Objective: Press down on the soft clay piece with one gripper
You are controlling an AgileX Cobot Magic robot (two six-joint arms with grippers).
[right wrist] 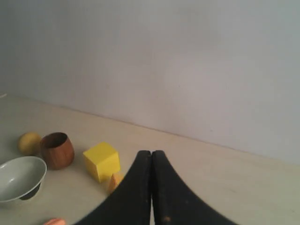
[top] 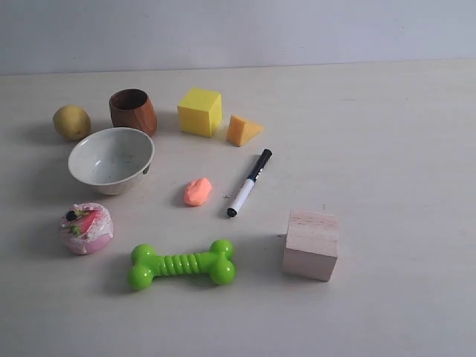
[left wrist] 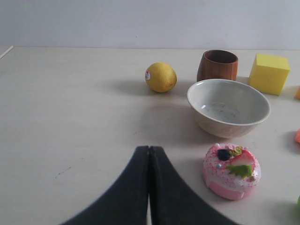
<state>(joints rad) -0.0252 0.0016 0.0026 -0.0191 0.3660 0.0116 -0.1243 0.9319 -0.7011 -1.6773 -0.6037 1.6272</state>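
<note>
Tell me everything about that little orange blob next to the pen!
The soft clay piece is a small salmon-orange lump, matte and soft-looking, oval but bumpy. It lies flat on the pale table, near the middle of the other things. Nothing touches it. In the exterior view the marker pen lies close on its right, the white bowl sits on its left, and the green bone toy lies nearer the camera.

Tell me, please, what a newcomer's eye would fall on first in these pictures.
The bright green bone toy, low in the exterior view, jumps out first, then the yellow cube farther back beside the wooden cup. Between them lies the salmon soft clay piece, just left of the marker pen in that view.
</note>
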